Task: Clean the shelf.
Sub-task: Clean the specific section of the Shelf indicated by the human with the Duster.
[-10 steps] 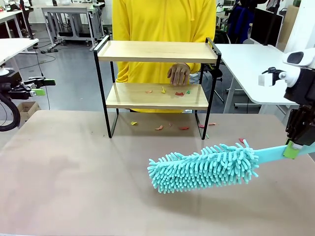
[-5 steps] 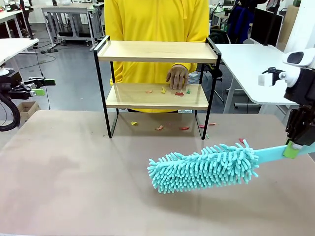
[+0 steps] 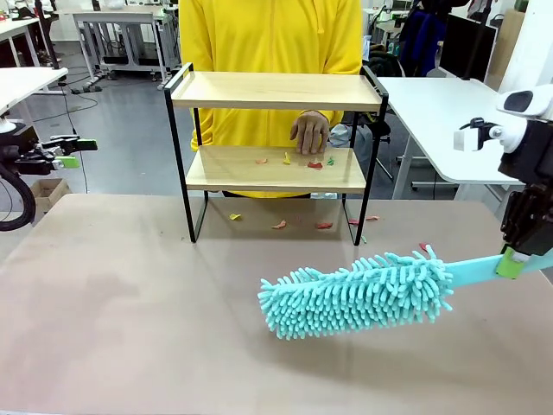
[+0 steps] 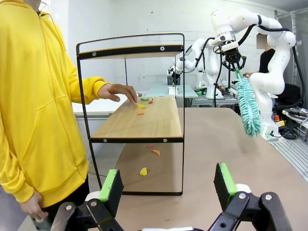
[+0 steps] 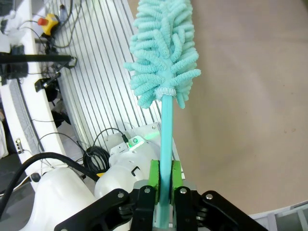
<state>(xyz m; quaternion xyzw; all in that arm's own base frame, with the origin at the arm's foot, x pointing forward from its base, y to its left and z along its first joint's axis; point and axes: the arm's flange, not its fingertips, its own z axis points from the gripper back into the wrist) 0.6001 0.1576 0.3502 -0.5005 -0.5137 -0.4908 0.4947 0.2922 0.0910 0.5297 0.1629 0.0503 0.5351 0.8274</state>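
Desk (image 3: pixel 130 328): pale brown top, mostly bare on the near side.

Person: stands at the far side behind the shelf, yellow top. One hand (image 3: pixel 311 131) reaches in above the lower board, fingers down near the scraps.

Shelf (image 3: pixel 275 91): upright at the far middle of the desk, long axis running left to right. Top board bare.

Duster (image 3: pixel 354 298): teal, fluffy head held just above the desk. Its long axis lies nearly parallel to the shelf boards, with the head pointing to the robot's left and the handle rising to the right.

Right tool (image 3: pixel 517 259): clamped on the duster handle near its end, green pads tight on either side.

Left tool (image 3: pixel 67 154): jaws spread wide, nothing between them, parked well off beyond the desk's left edge.

Scraps (image 3: pixel 315 164): small red, orange and green bits on the lower board towards its right half. More lie on the desk under the shelf.

Judgement: the shelf lies beyond the duster and a little to its left. The right arm is nearer and already armed. The head should go forward and up onto the lower board, but the person's hand sits in that path.
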